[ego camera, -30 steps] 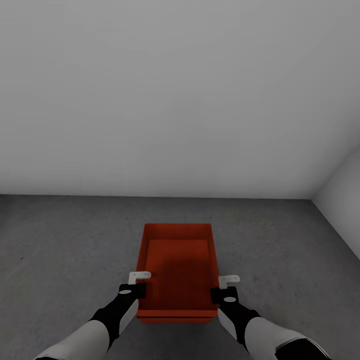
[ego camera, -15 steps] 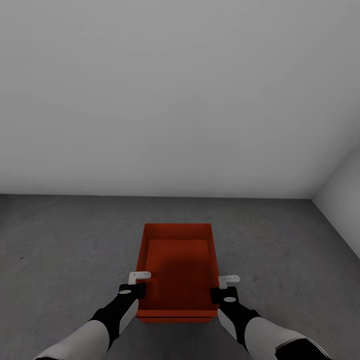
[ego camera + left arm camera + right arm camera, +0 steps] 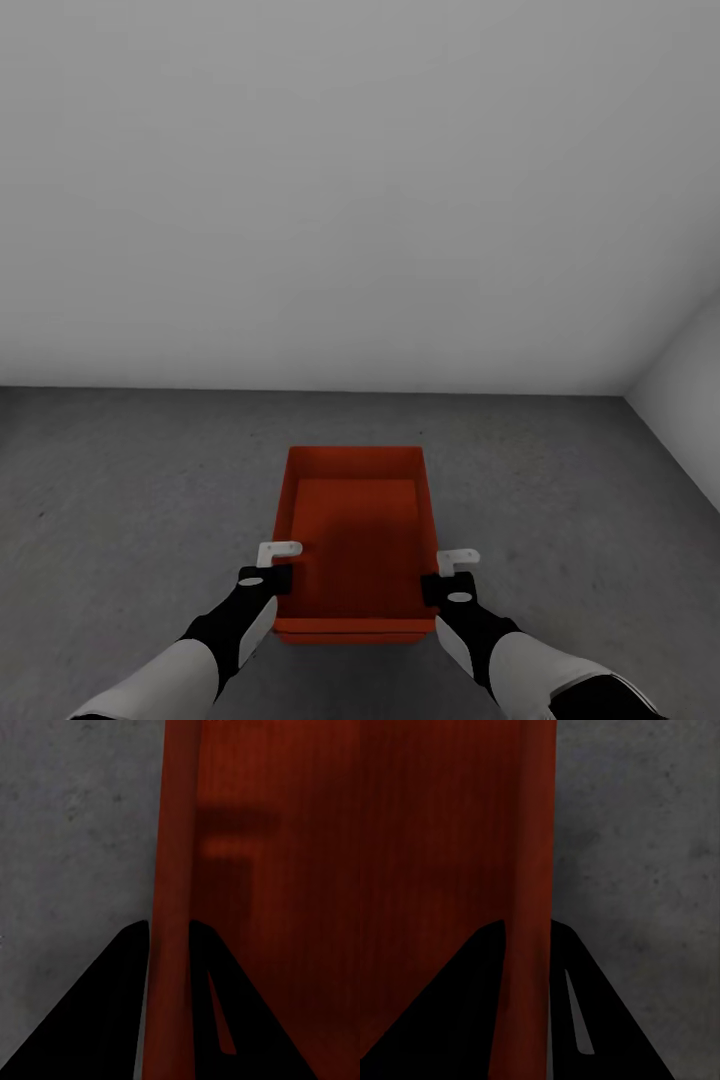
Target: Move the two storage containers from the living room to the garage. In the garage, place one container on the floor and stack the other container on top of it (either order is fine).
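Note:
In the head view one orange-red storage container (image 3: 355, 530) sits low over the dark grey concrete floor (image 3: 120, 480) of the garage, its open top facing up. My left gripper (image 3: 280, 565) is shut on its left wall and my right gripper (image 3: 440, 572) on its right wall, both near the close end. The left wrist view has the dark fingers of the left gripper (image 3: 169, 926) straddling the red wall (image 3: 174, 855). In the right wrist view the right gripper (image 3: 526, 926) straddles the other wall (image 3: 536, 832). A seam runs along the container's near face; whether another container lies beneath, I cannot tell.
A plain white-grey back wall (image 3: 350, 200) rises a short way beyond the container. A side wall (image 3: 690, 390) closes the corner at the right. Bare concrete spreads to both sides of the box.

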You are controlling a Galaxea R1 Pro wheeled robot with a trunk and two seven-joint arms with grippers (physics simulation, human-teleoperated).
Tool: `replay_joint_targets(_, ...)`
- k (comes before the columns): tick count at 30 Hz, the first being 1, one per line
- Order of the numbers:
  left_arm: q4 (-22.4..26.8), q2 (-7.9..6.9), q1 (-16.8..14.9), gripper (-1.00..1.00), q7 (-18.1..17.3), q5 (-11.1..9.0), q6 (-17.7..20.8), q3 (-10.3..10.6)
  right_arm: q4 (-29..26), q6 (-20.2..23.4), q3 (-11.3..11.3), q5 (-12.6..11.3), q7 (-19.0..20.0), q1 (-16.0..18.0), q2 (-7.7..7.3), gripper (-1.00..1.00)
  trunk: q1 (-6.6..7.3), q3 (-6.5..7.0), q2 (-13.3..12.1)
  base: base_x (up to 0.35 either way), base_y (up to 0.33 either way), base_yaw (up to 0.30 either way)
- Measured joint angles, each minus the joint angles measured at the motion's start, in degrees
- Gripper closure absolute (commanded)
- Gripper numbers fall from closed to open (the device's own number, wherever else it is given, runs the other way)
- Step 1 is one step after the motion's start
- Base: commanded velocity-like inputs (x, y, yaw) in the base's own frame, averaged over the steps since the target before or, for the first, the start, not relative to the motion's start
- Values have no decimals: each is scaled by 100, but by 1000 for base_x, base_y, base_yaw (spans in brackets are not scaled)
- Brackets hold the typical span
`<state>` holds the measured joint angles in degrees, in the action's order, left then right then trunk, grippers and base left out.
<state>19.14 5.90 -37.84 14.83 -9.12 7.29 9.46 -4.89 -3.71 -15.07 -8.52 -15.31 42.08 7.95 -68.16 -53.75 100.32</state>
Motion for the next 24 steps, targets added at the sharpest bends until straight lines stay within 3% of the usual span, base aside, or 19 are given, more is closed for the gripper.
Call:
replay_joint_targets(3, 142, 0, 0, 100, 24, -1, 210, -55, 15, 171, -69, -55, 6, 100, 5, 100, -43, -36, 83, 0, 0, 0)
replay_joint_targets(24, 154, -6, 0, 100, 33, -17, 225, -48, 16, 165, -7, 9, 43, 105, 3, 100, -43, -36, 82, 0, 0, 0)
